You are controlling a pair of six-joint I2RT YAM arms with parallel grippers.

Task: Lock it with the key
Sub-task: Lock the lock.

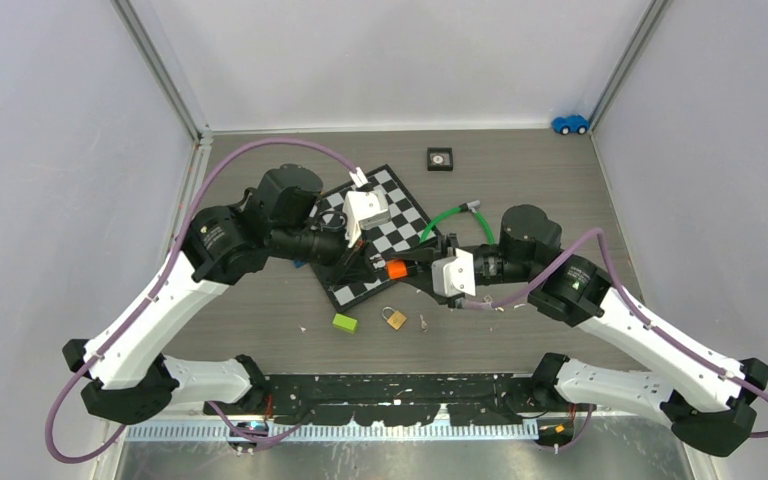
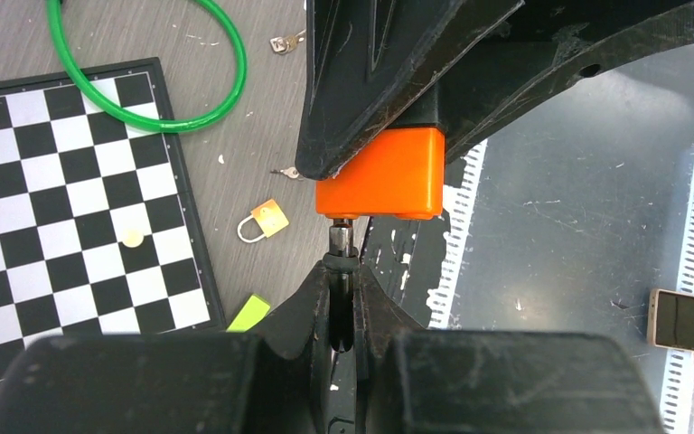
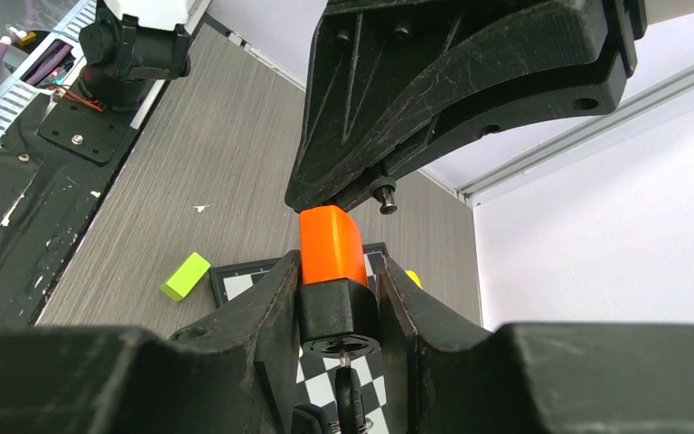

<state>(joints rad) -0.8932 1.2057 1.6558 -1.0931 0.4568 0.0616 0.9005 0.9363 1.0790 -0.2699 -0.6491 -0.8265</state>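
Over the near edge of the chessboard [image 1: 400, 215], as the overhead camera shows it, my two arms meet tip to tip. My left gripper [image 1: 365, 262] reaches in from the left and my right gripper [image 1: 415, 266] from the right. The orange lock [image 1: 396, 268] is held off the table [image 1: 540, 180] between them. A brass padlock [image 1: 394, 318] and a lime-green block [image 1: 345, 322] lie nearer my bases, apart from each other.

From my left wrist, my fingers [image 2: 316, 298] are pressed together on the key [image 2: 341, 240], whose metal shank runs straight into the orange lock's underside. My right gripper's black fingers clamp that lock. On the table, the brass padlock lies just beside the chessboard's edge, and a green hoop [image 2: 181, 127] overlaps the board's corner.

From my right wrist, my two fingers [image 3: 253, 307] pinch the lock by its sides. Its orange end points away from me and its black end toward the camera. My left gripper's tips are close to the orange end.
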